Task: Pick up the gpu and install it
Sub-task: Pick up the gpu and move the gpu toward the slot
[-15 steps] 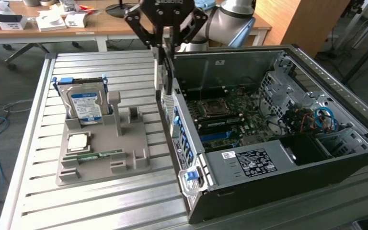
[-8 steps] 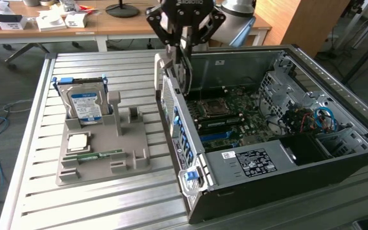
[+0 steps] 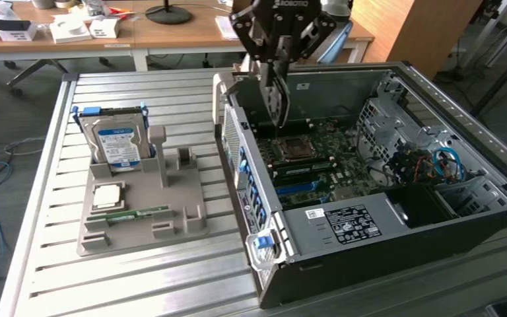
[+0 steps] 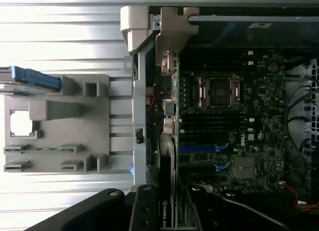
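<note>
Right then, claw [image 3: 276,61] was clamped on the gpu [image 3: 276,99], card hanging upright above the open PC case [image 3: 368,264], its low end well above the motherboard [image 3: 324,142]. Grey parts holder [image 3: 130,232] sat apart on the exterior view's left, carrying the hard drive [image 3: 117,145] and memory stick [image 3: 135,214].

Your gripper [image 3: 276,65]: matte black, jointed links, white lettering across body, round pivot screws at knuckles.
</note>
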Robot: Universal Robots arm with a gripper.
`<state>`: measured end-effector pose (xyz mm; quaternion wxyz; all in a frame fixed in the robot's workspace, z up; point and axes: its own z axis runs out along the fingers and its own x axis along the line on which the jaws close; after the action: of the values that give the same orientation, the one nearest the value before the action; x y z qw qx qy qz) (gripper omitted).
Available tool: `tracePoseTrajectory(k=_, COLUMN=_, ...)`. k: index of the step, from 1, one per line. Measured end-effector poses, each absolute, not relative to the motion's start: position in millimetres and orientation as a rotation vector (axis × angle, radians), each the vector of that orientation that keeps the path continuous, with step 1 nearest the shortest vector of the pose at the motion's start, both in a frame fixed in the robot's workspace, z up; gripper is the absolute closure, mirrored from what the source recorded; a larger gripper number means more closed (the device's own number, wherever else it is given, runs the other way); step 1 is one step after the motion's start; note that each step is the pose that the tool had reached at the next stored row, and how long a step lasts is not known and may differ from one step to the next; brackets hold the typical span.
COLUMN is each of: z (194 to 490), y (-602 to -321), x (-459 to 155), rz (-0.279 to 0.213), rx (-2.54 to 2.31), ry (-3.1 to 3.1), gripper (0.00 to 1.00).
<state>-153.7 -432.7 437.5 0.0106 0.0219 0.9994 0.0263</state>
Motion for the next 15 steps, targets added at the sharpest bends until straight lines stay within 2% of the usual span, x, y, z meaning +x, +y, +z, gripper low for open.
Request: tracePoseTrajectory(k=15, z=437.5, y=-433.0, x=-96.2, rz=0.082, rx=0.068, ry=3.119, gripper=0.74)
